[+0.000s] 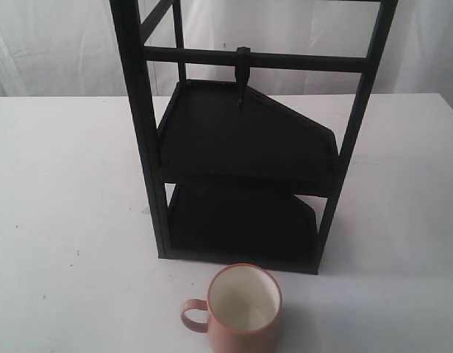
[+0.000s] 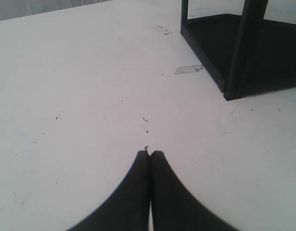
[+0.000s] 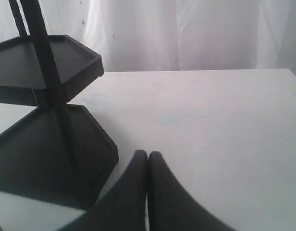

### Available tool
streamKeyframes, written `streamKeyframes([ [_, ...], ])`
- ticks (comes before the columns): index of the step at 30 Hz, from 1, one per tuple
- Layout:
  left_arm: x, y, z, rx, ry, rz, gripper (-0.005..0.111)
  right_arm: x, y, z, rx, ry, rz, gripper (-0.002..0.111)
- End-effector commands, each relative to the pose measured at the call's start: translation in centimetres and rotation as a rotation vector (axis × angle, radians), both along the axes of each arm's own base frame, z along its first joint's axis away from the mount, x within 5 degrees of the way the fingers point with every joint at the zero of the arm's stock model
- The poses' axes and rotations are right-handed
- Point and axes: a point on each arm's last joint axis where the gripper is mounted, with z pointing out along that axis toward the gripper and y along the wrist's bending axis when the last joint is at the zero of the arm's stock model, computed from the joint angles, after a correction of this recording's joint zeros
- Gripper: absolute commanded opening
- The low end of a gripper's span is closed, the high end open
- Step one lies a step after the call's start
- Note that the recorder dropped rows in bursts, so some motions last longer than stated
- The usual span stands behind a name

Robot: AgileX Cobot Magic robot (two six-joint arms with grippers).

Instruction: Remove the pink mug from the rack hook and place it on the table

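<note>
— Does the pink mug [image 1: 243, 309] show whole?
— No. Its base is cut off by the lower edge of the exterior view, bottom centre.
— And the rack [image 1: 143, 132]?
— Its top runs off the upper edge. The upper shelf [image 1: 241, 143] hides much of the lower shelf [image 1: 241, 224].

Salmon-pink mug [image 1: 245, 312], cream-white inside; black rack [image 1: 147, 147] and hook [image 1: 243, 73]; white table [image 1: 65, 184] flecked with dark specks; white curtain [image 1: 57, 44].

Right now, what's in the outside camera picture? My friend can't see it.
A pink mug stands upright on the white table, in front of a tall black rack with two dark shelves, its handle toward the picture's left. The rack hook on the crossbar above hangs empty.
</note>
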Motion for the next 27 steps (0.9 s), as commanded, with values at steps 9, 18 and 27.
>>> streamKeyframes([
  [9, -0.03, 0.0, -0.11, -0.003, 0.003, 0.0, 0.0, -0.34, -0.08, -1.26, -0.066, 0.103, 0.006, 0.0],
  [18, -0.03, 0.0, -0.11, -0.003, 0.003, 0.0, 0.0, -0.35, -0.06, -1.28, -0.062, 0.106, 0.007, 0.0],
  [27, -0.03, 0.0, -0.11, -0.003, 0.003, 0.0, 0.0, -0.35, -0.06, -1.28, -0.062, 0.106, 0.007, 0.0],
])
